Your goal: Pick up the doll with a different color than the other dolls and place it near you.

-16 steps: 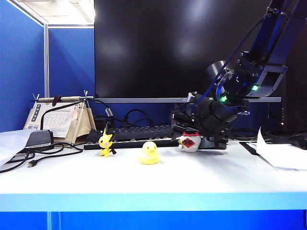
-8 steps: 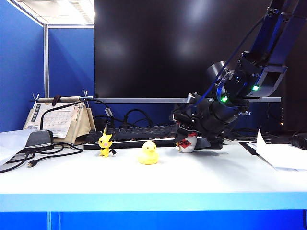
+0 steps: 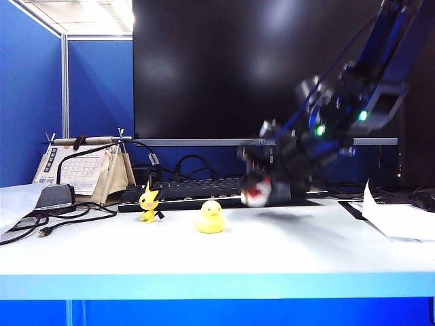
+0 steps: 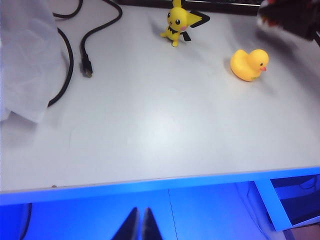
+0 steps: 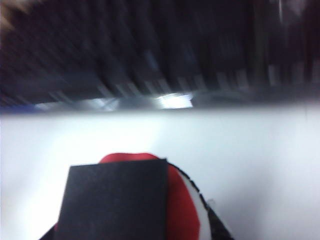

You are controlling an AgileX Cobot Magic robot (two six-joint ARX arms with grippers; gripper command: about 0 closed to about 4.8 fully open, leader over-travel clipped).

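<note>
White doll point(image 3: 256, 195) — red-marked, blurred, in right claw point(image 3: 262, 190)

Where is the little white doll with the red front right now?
In the exterior view the white doll sits in the right end effector, just above the table, right of the yellow rubber duck and before the keyboard.

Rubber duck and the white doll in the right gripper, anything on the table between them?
No. In the exterior view only bare table separates the rubber duck from the white doll in the right gripper.
</note>
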